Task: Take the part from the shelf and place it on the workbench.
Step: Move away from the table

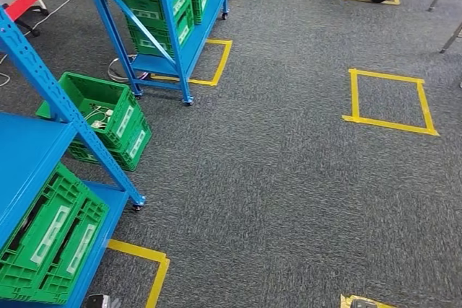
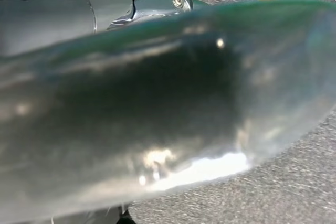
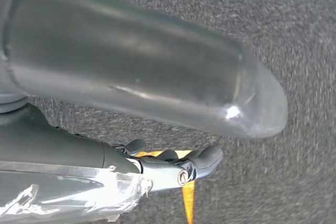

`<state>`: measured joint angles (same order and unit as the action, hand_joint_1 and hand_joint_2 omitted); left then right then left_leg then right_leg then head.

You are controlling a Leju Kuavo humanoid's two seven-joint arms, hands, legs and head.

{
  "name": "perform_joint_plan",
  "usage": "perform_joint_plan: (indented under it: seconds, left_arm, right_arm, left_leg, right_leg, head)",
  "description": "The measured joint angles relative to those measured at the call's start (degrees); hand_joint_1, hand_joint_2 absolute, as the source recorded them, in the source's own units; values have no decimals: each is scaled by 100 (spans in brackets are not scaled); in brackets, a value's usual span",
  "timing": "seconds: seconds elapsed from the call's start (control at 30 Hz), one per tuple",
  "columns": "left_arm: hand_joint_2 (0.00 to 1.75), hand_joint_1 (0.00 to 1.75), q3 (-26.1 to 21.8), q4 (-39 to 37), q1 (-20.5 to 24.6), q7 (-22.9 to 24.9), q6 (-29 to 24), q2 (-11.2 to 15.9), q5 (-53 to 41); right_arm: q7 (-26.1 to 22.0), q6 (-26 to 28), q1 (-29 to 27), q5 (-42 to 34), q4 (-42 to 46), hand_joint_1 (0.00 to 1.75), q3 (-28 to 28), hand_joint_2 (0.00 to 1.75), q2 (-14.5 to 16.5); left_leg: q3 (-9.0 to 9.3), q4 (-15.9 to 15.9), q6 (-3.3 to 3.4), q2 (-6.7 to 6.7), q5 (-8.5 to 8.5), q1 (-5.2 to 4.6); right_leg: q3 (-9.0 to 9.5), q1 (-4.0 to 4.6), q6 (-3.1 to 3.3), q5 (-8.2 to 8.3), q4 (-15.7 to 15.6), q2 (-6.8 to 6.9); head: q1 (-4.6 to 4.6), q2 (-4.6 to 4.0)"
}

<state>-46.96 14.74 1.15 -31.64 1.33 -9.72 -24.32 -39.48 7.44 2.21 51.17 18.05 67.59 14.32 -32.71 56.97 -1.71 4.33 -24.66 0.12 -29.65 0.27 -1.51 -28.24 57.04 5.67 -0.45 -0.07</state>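
Green crates (image 1: 52, 247) are seen on the blue shelf (image 1: 27, 156), another crate (image 1: 106, 117) with cables sits on the carpet; hand states cannot be told.

Head view: high up, facing forward and down over grey carpet (image 1: 283, 178), blue shelf (image 1: 32, 149) at near left, yellow tape square (image 1: 388, 101) well beyond and right of that shelf. Left wrist view: very close behind left hand (image 2: 158, 108), blurred, aimed at carpet (image 2: 293, 192). Right wrist view: equally close behind right hand (image 3: 143, 72), aimed at carpet (image 3: 277, 35). Shared: carpet with yellow tape.
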Motion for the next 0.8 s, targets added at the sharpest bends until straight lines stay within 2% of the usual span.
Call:
perform_joint_plan:
  seconds: [0.07,0.1,0.13,0.17,0.2,0.27,0.3,0.33,0.37,0.43,0.47,0.5,0.53,0.57,0.6,0.67,0.73,0.77,0.8]
  left_arm:
    - [0,0,-27,1,2,-1,1,-3,-36]
    - [0,0,-51,1,-7,-1,1,-2,-56]
    - [0,0,-77,1,-13,-1,1,0,-78]
    - [0,0,-99,1,-9,-1,3,-1,-104]
    - [0,0,-118,1,-2,-1,7,-4,-128]
    - [0,0,-144,0,16,-1,14,-11,-172]
    - [0,0,-158,0,15,-1,16,-14,-187]
    - [0,0,-173,0,9,-1,15,-14,-199]
    - [0,0,-191,1,3,-1,15,-15,-208]
    - [0,0,-220,1,1,-1,15,-20,-210]
    - [0,0,-230,1,7,-1,16,-23,-210]
    - [0,0,-236,1,10,-1,16,-25,-210]
    - [0,0,-242,1,5,-1,16,-25,-210]
    - [0,0,-251,1,-7,-1,16,-25,-210]
    - [0,0,-261,1,-24,-1,16,-25,-210]
    - [0,0,-273,0,-36,-1,19,-26,-210]
    - [0,0,-276,0,-12,-1,22,-27,-211]
    - [0,0,-278,0,-3,-1,22,-28,-211]
    - [0,0,-279,1,-4,-1,23,-31,-212]
  right_arm:
    - [1,1,13,16,-3,0,1,0,-1]
    - [1,2,27,24,-4,0,1,0,-1]
    - [1,4,38,31,-6,0,2,0,-2]
    - [1,5,42,38,-6,0,5,0,-3]
    - [2,7,37,44,-8,0,10,0,-3]
    - [3,8,10,55,-14,0,18,0,-4]
    - [3,9,0,60,-18,0,20,0,-4]
    - [3,9,-5,65,-19,0,21,0,-5]
    - [3,10,-4,67,-20,0,23,0,-6]
    - [3,10,0,72,-20,0,25,0,-8]
    - [3,9,1,73,-21,0,25,0,-9]
    - [3,8,2,74,-22,0,25,0,-9]
    - [3,7,3,75,-24,0,25,0,-9]
    - [3,7,4,77,-25,0,26,0,-9]
    - [2,5,7,78,-26,0,27,0,-10]
    - [0,5,10,79,-26,0,34,0,-13]
    - [-1,5,-4,79,-26,0,44,0,-14]
    - [-1,5,-13,80,-26,0,48,0,-14]
    - [0,4,-16,80,-26,0,50,0,-14]
  left_leg:
    - [-4,-40,85,-103,-3,-13]
    - [-8,-47,117,-168,3,-11]
    - [-9,-53,152,-231,12,-7]
    - [-8,-60,186,-293,22,3]
    - [-12,-62,214,-361,27,7]
    - [-21,-61,248,-515,30,1]
    - [-22,-60,254,-598,30,-2]
    - [-19,-59,254,-679,32,-4]
    - [-13,-57,251,-760,34,-3]
    - [-12,-47,224,-919,41,-4]
    - [-25,-37,199,-993,50,-5]
    - [-48,-32,166,-1057,64,-3]
    - [-75,-33,128,-1115,84,4]
    - [-99,-41,91,-1176,108,19]
    - [-120,-36,59,-1170,108,27]
    - [-246,197,12,-938,-62,14]
    - [-556,850,-15,-622,-435,-2]
    - [-730,1228,-23,-554,-597,-1]
    - [-840,1488,-26,-520,-675,-1]
  right_leg:
    - [42,6,-44,-23,-7,113]
    - [54,-9,-75,-57,18,71]
    - [19,-26,-104,-135,118,-40]
    - [-77,-40,-130,-269,332,-194]
    - [-241,-47,-146,-448,676,-367]
    - [-622,-47,-146,-751,1442,-513]
    - [-750,-45,-138,-782,1656,-540]
    - [-774,-45,-126,-696,1644,-556]
    - [-692,-48,-112,-519,1419,-582]
    - [-346,-75,-92,-127,634,-811]
    - [-206,-92,-88,-24,329,-933]
    - [-119,-101,-82,14,150,-1024]
    - [-100,-96,-68,-2,109,-1036]
    - [-98,-88,-45,11,108,-982]
    - [-92,-83,-11,30,100,-917]
    - [-89,-82,61,66,65,-776]
    - [-91,-63,104,74,47,-608]
    - [-97,-50,116,70,47,-515]
    - [-100,-42,121,66,48,-423]
  head:
    - [14,0]
    - [20,0]
    - [24,0]
    - [32,0]
    - [43,0]
    - [52,0]
    - [55,0]
    - [56,0]
    - [56,0]
    - [56,1]
    - [54,1]
    - [53,1]
    - [50,1]
    - [49,0]
    - [49,1]
    - [22,1]
    - [-2,1]
    - [-4,0]
    - [-4,0]
